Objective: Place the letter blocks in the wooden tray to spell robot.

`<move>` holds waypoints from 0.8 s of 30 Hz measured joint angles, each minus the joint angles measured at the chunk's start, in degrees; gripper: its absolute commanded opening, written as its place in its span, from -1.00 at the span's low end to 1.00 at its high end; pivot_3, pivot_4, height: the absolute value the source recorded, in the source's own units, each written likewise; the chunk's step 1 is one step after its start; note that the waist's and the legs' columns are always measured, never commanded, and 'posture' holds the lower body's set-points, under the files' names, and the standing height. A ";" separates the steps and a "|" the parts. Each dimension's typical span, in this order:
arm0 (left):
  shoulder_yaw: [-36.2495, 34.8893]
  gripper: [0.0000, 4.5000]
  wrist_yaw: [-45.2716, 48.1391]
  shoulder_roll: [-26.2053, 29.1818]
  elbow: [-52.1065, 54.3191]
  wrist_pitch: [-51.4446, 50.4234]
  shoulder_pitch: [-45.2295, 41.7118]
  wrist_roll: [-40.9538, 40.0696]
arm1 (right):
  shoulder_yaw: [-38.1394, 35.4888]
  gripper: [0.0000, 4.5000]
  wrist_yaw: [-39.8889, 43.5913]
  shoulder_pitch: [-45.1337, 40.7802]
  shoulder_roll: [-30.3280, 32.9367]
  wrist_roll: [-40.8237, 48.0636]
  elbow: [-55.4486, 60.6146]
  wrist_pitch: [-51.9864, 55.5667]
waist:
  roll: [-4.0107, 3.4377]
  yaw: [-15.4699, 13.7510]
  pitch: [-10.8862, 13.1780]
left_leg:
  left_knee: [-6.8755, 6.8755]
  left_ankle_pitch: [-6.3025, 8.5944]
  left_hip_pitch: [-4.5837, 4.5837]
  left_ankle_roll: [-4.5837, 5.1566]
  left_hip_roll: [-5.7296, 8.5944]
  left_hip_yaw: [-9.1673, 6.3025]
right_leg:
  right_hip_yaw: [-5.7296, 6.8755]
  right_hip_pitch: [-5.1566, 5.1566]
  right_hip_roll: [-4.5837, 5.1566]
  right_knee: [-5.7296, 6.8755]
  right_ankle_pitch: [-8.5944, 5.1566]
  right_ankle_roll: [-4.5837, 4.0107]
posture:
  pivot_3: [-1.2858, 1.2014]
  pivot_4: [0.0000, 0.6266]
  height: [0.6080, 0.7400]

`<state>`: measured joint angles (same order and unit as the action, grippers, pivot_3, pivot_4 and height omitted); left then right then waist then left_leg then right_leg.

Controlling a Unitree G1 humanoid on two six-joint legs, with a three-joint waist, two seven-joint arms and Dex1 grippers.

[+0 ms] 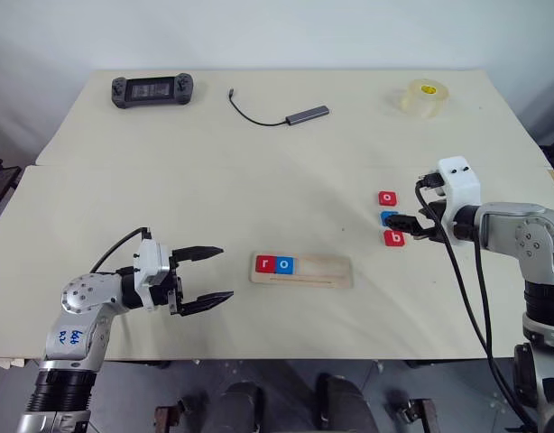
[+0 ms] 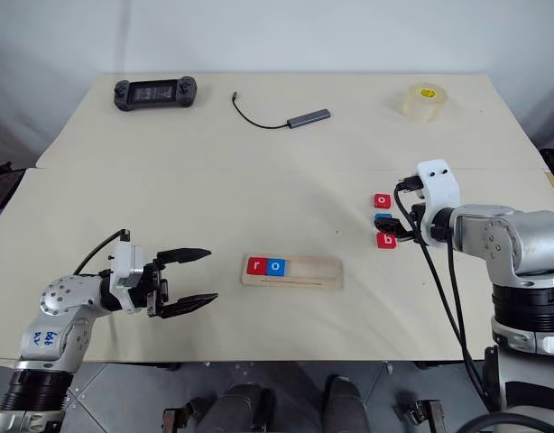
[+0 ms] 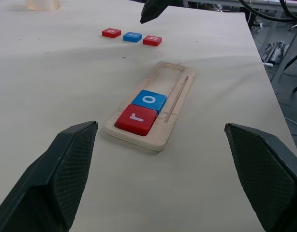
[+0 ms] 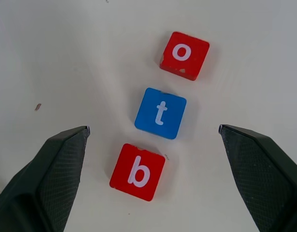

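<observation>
Five square letter blocks, two, red r (image 1: 264,264) and blue o (image 1: 285,264), in long pale-wood tray (image 1: 327,273) lying nine-to-three, three loose on surface (image 1: 259,171) at three o'clock, red o (image 4: 184,54), blue t (image 4: 160,113), red b (image 4: 137,171), right gripper (image 4: 153,164) released above them, left gripper (image 1: 207,275) released

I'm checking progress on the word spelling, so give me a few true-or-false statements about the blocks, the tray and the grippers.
1. The wooden tray holds a red r block and a blue o block. True.
2. The red b block already sits in the tray. False: it lies on the table beside the blue t block and the red o block.
3. The right gripper is open above the three loose blocks. True.
4. The left gripper is shut on a block. False: it is open and holds nothing.
5. The three loose blocks are all red. False: the t block is blue.
</observation>
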<state>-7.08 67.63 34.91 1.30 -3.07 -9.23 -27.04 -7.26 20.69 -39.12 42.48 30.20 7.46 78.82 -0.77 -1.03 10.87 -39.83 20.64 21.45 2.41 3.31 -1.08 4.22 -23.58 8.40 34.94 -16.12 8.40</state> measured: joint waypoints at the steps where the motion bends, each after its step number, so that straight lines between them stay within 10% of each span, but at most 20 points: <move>1: 0.00 0.99 0.00 0.00 0.00 0.00 -0.10 0.00 | 0.00 1.00 -0.03 0.08 -0.14 0.00 0.26 0.00 | 0.00 -0.01 0.00 | 0.00 0.00 0.00 0.00 0.00 0.00 | 0.00 0.00 0.00 0.00 0.00 0.00 | 0.03 -0.52 1.00; 20: 0.16 0.99 -0.69 0.34 2.54 -3.35 0.55 -0.60 | -5.52 1.00 -12.11 10.27 -14.82 -5.80 11.73 3.72 | 0.01 0.11 -0.02 | -0.01 0.00 -0.06 0.00 0.03 0.04 | -0.11 -0.02 -0.04 0.11 0.00 0.00 | 0.03 -0.52 1.00; 24: 0.16 1.00 -0.69 0.49 2.65 -3.58 0.26 -0.64 | -6.17 0.43 -13.85 10.91 -16.56 -7.58 12.97 4.21 | 0.02 0.27 -0.02 | 0.01 0.00 -0.09 0.00 0.02 0.04 | -0.11 0.00 -0.06 0.11 0.00 0.00 | 0.03 -0.52 1.00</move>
<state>-6.92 66.94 35.40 3.95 -6.64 -8.98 -27.69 -13.43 6.83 -28.21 25.93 22.62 20.43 83.03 -0.76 -0.76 10.84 -39.82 20.64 21.36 2.40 3.33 -1.04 4.11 -23.59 8.34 35.05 -16.12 8.40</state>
